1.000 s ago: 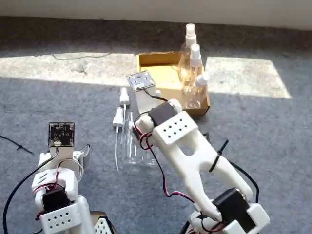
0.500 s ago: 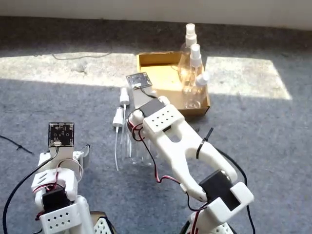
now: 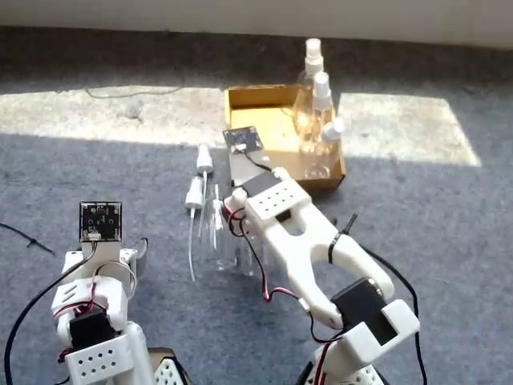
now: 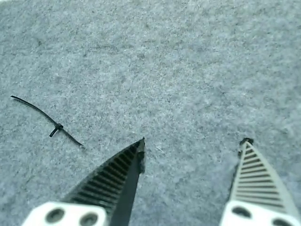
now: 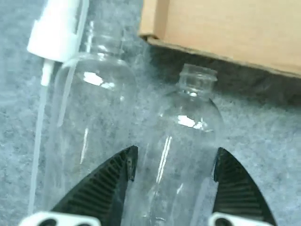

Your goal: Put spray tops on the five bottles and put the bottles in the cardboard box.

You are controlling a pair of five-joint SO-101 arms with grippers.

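Two clear bottles without tops lie side by side on the grey carpet, one (image 5: 87, 122) beside a loose spray top (image 5: 54, 35), the other (image 5: 186, 127) nearer the cardboard box (image 5: 225, 28). My right gripper (image 5: 175, 160) is open, its fingers on either side of the second bottle's body. In the high view the right arm (image 3: 296, 233) hangs over these bottles (image 3: 216, 233). Two white spray tops (image 3: 203, 158) (image 3: 194, 195) lie beside them. Three bottles with tops (image 3: 321, 120) stand in the box (image 3: 264, 100). My left gripper (image 4: 193, 143) is open over bare carpet.
A black cable tie (image 4: 49, 123) lies on the carpet near the left gripper. The left arm (image 3: 96, 313) sits at the near left of the high view. A sunlit strip of carpet (image 3: 120, 112) crosses behind the box.
The right arm's wrist came down lower, with only a slight shift sideways, over the lying bottles. The left arm has kept still.
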